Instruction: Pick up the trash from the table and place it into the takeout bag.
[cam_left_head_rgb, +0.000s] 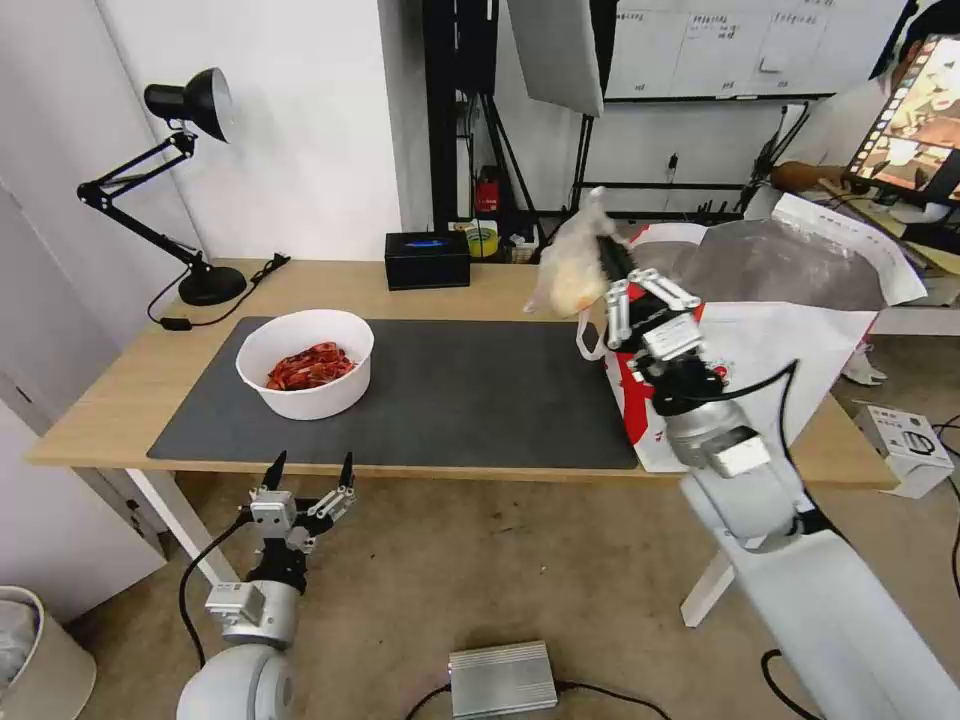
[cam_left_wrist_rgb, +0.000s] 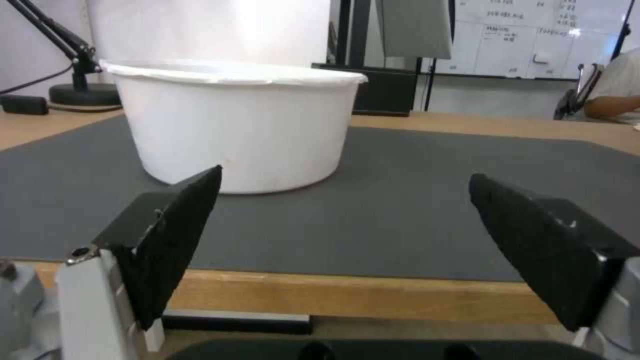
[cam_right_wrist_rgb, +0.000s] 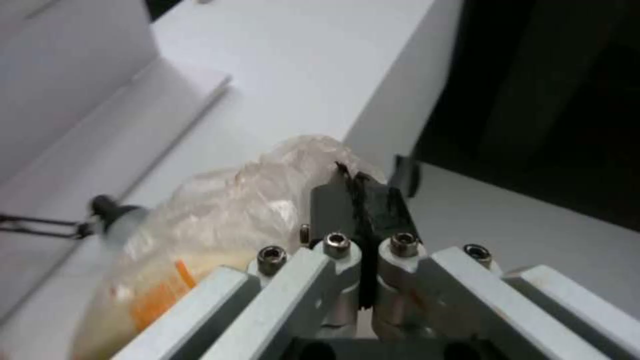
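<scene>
My right gripper (cam_left_head_rgb: 606, 250) is shut on a small clear bag of whitish stuff (cam_left_head_rgb: 572, 265), held in the air above the table, just left of the takeout bag (cam_left_head_rgb: 770, 330). The wrist view shows its fingertips (cam_right_wrist_rgb: 357, 192) pinching the crinkled plastic of the clear bag (cam_right_wrist_rgb: 200, 235). The takeout bag stands open at the table's right end, white with a silver lining. A white bowl of red shells (cam_left_head_rgb: 305, 362) sits on the dark grey mat (cam_left_head_rgb: 470, 400). My left gripper (cam_left_head_rgb: 310, 470) hangs open below the table's front edge, facing the bowl (cam_left_wrist_rgb: 233, 125).
A black desk lamp (cam_left_head_rgb: 180, 180) stands at the back left of the table (cam_left_head_rgb: 110, 400). A black box (cam_left_head_rgb: 427, 259) rests at the back edge. A silver unit (cam_left_head_rgb: 502, 678) lies on the floor beneath. A monitor (cam_left_head_rgb: 915, 110) is at the far right.
</scene>
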